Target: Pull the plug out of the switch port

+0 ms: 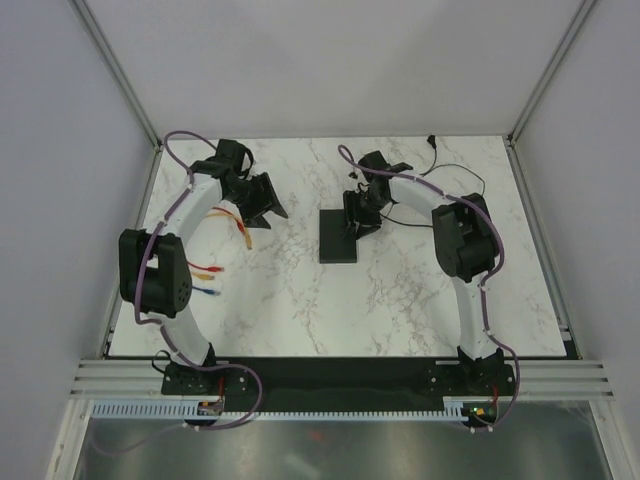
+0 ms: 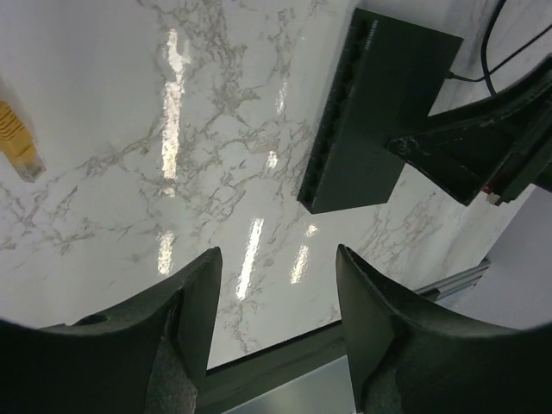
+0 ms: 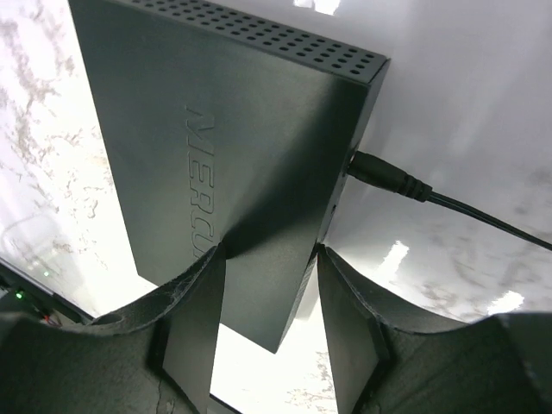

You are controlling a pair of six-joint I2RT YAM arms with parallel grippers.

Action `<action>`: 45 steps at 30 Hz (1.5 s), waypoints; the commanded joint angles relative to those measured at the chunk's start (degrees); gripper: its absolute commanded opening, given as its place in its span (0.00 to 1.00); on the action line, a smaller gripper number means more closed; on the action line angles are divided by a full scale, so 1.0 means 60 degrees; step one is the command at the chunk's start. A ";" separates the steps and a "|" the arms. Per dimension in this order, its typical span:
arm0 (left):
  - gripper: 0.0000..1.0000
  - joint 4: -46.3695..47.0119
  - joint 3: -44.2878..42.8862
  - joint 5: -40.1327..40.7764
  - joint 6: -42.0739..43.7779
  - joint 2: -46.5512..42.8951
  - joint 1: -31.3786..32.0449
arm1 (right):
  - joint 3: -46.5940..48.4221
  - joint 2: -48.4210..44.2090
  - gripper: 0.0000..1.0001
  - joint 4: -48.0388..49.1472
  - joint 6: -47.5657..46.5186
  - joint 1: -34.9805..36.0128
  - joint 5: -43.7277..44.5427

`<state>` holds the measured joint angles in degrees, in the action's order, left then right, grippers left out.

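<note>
The black switch lies flat in the middle of the marble table. In the left wrist view its row of ports faces me, and I see no plug in them. A yellow plug lies loose on the table, also seen from above. My left gripper is open and empty, above the table left of the switch. My right gripper sits at the switch's right side, jaws apart astride its edge, one finger on the top face and one against the side.
A black power cable plugs into the switch's side and trails to the back right. An orange-red plug and a blue plug lie by the left arm. The table's front edge shows as a rail.
</note>
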<state>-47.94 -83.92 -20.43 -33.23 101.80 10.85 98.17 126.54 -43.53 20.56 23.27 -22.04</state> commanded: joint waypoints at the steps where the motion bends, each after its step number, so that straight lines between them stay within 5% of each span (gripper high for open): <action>1: 0.63 0.0563 -0.0266 -0.1295 0.0719 0.0142 0.0022 | 0.0308 0.0209 0.54 0.0267 -0.0379 0.0852 -0.0398; 6: 0.50 0.0813 -0.1012 -0.3171 0.0997 0.1399 0.0358 | 0.0308 -0.0230 0.54 0.0180 -0.0160 0.1059 0.0199; 10: 0.50 0.0915 -0.1802 -0.2851 0.0809 0.1987 0.1133 | 0.0498 -0.0816 0.54 0.0150 0.0760 0.0518 0.0596; 20: 0.24 0.0887 -0.2434 -0.1010 -0.0290 0.3145 0.2102 | 0.0645 -0.1052 0.49 0.0121 0.5793 -0.0538 0.1301; 27: 0.23 0.0300 -0.2580 0.0328 -0.0335 0.3423 0.2132 | 0.0176 -0.1329 0.42 0.0136 0.9153 -0.0246 0.2177; 45: 0.28 -0.0153 -0.2361 0.2437 -0.0145 0.3585 0.2601 | -0.0702 -0.1432 0.32 -0.0450 1.2027 0.0575 0.3469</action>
<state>-46.44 -98.45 -10.94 -33.67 123.59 26.46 94.24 119.00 -45.08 87.42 26.06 -3.01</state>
